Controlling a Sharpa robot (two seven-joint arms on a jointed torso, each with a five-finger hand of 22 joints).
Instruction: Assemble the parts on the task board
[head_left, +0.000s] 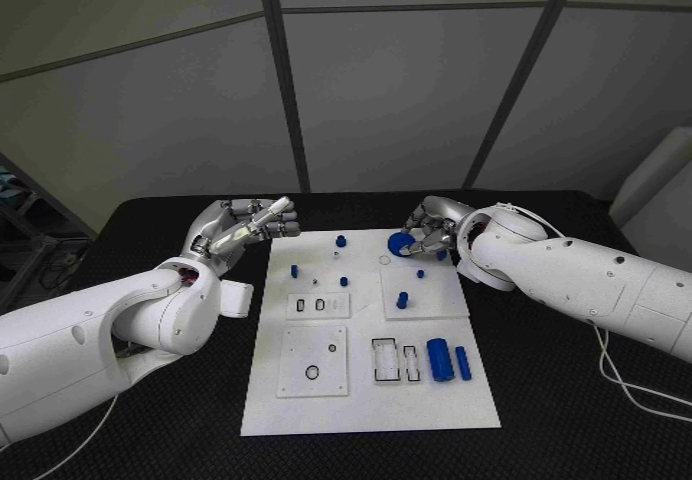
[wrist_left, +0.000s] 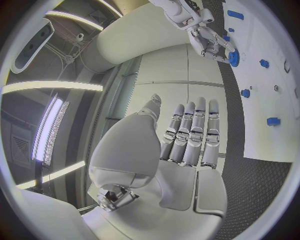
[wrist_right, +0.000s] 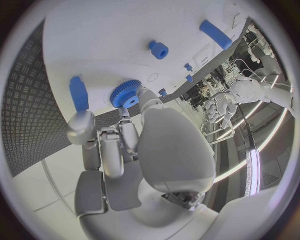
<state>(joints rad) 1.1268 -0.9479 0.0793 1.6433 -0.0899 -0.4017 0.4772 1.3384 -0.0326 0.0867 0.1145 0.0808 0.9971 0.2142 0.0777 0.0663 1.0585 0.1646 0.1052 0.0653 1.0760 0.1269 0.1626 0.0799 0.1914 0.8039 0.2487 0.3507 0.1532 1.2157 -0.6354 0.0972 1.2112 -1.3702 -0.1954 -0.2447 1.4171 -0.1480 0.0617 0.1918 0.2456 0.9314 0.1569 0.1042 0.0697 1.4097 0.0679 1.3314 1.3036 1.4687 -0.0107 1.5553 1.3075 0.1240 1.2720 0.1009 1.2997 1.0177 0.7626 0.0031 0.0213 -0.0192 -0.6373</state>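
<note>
We see the white task board (head_left: 371, 400) lying flat mid-table, small blue parts (head_left: 449, 361) scattered over it, a blue gear (head_left: 400, 242) near its far edge.

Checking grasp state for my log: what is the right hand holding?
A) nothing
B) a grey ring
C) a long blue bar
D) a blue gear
D: the right hand has its fingers closed on the toothed blue gear at the board's far edge.

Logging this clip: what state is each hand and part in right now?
Left hand: empty, fingers straight and apart, off the board's left edge.
Right hand: holds the blue gear.
Blue gear: in the right hand's fingers, at the board's far side.
Two blue bars: lying flat on the board.
</note>
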